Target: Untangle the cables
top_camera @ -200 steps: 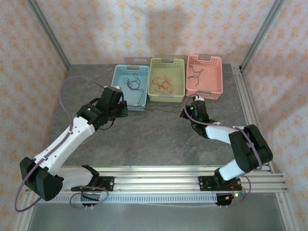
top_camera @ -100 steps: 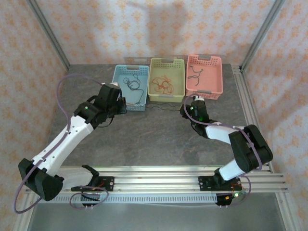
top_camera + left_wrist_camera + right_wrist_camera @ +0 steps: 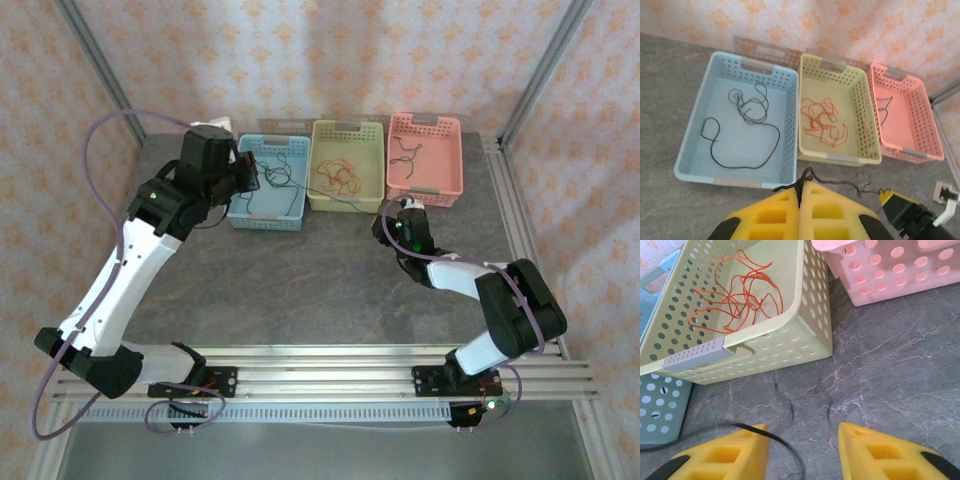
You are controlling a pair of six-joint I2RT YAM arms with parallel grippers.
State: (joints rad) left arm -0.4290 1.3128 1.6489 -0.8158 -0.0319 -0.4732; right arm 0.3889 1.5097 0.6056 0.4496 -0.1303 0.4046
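- You are looking at three perforated baskets sitting in a row at the far side of the grey worktop (image 3: 670,70), each just beside its neighbour
- The blue basket (image 3: 790,125) on the left is holding one thin black cable (image 3: 751,109), lying in loose loops across its floor
- The yellow-green basket (image 3: 866,125) in the middle is holding an orange-red cable (image 3: 822,120), bunched in a tangle of curls
- The pink basket (image 3: 900,148) on the right is holding a short dark cable (image 3: 885,107) toward its far end; whether it is brown or black is hard to tell
- Your left pincer (image 3: 801,200) is hanging raised near the blue basket, its yellow pads pressed together and pinching the end of a second black cable (image 3: 805,176)
- That second black cable is trailing rightward over the worktop, in front of the yellow-green basket, toward your right pincer
- Your right pincer (image 3: 802,432) is sitting low over the worktop just in front of the yellow-green basket, its jaws standing spread; the second black cable is running over one pad and down through the gap, with nothing squeezing it
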